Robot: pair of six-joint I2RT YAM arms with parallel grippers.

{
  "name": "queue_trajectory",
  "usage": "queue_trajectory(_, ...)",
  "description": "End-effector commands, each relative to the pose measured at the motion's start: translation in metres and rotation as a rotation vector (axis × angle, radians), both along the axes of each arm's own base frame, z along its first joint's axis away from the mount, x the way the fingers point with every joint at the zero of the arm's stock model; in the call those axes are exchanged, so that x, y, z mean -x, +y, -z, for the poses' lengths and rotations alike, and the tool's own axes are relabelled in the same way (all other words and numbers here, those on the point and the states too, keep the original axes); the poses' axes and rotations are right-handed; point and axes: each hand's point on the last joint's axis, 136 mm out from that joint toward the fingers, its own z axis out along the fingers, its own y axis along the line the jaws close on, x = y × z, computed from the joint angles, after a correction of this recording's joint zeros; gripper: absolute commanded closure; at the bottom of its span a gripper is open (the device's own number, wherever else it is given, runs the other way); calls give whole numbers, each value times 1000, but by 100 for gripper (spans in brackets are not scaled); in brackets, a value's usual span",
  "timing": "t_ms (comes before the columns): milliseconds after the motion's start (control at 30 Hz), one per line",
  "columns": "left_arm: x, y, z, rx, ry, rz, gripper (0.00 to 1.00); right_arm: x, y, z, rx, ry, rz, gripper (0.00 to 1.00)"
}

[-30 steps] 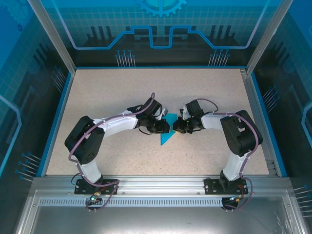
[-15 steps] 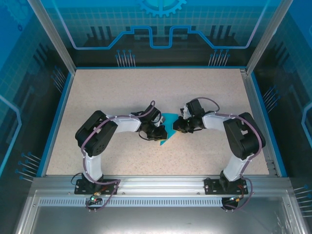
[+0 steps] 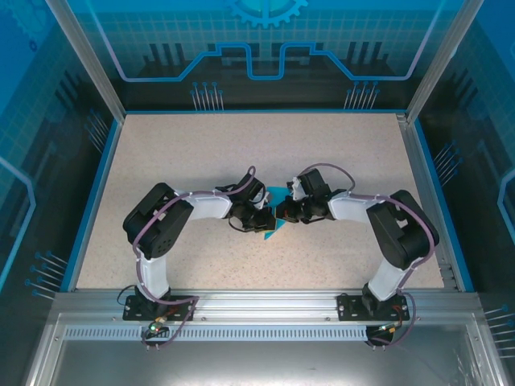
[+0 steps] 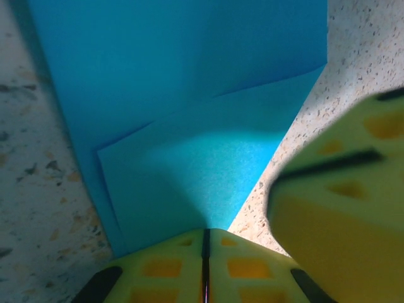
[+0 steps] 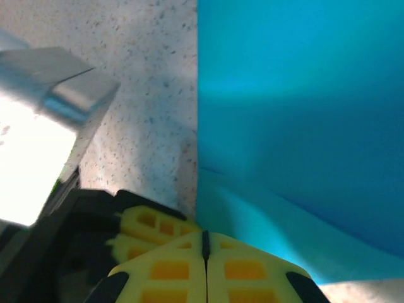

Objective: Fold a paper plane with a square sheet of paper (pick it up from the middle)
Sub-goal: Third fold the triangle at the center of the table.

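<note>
We see the folded cyan paper sheet lying flat near the middle of the speckled tabletop, narrowing to a point toward the arm bases. Both arms bend inward, elbows out, so that their wrists meet low over it. The left gripper has its jaws together, tips down on the paper, and the right gripper, just beside it, likewise has its jaws together at the sheet's edge. Bare tabletop lies on every side, reaching to the far blue rim.
</note>
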Motion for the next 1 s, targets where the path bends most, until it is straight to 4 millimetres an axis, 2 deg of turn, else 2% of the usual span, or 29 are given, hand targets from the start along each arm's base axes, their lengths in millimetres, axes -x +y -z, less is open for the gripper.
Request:
queue_trajectory(0, 13, 23, 19, -106, 41, -13, 90, 9, 0, 24, 2, 53, 10, 95)
queue_trajectory(167, 16, 27, 23, -124, 44, -18, 91, 13, -12, 43, 76, 67, 15, 95)
queue_trajectory(333, 18, 33, 27, -145, 43, -22, 92, 10, -28, 53, 93, 65, 46, 93)
queue_trajectory(533, 22, 38, 30, -166, 41, -17, 93, -9, -47, 50, 53, 27, 108, 92)
queue_trajectory(767, 23, 39, 31, -171, 37, -11, 93, -33, -58, 26, 3, -41, 137, 90)
queue_trajectory(867, 22, 37, 29, -161, 35, -5, 92, -35, -50, 1, -40, -88, 110, 89)
queue_trajectory(967, 21, 35, 27, -154, 30, 1, 92, -30, -38, -18, -38, -125, 62, 88)
